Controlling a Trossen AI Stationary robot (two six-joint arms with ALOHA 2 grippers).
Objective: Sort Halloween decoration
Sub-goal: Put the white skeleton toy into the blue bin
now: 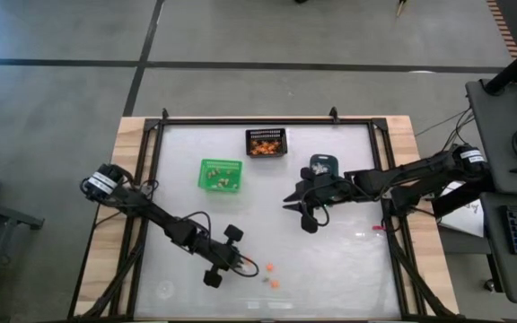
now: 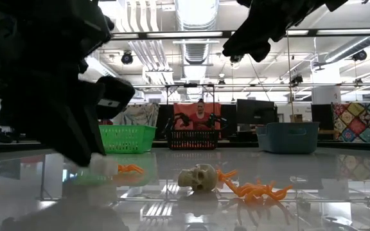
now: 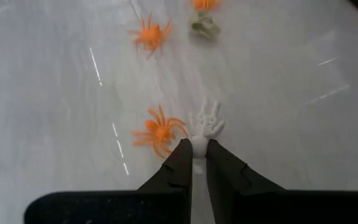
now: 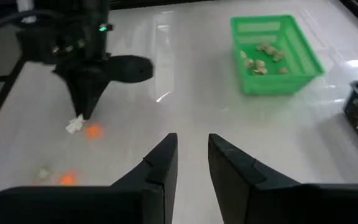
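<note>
No legible text anywhere. No labels, brand marks, numbers or signs can be read on the table, the bins, the arms or the trinkets. Screens and fixtures in the room behind the table are too small and blurred to read.

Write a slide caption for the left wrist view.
Left gripper shut on a white skeleton hand, orange spider beside it.
</note>
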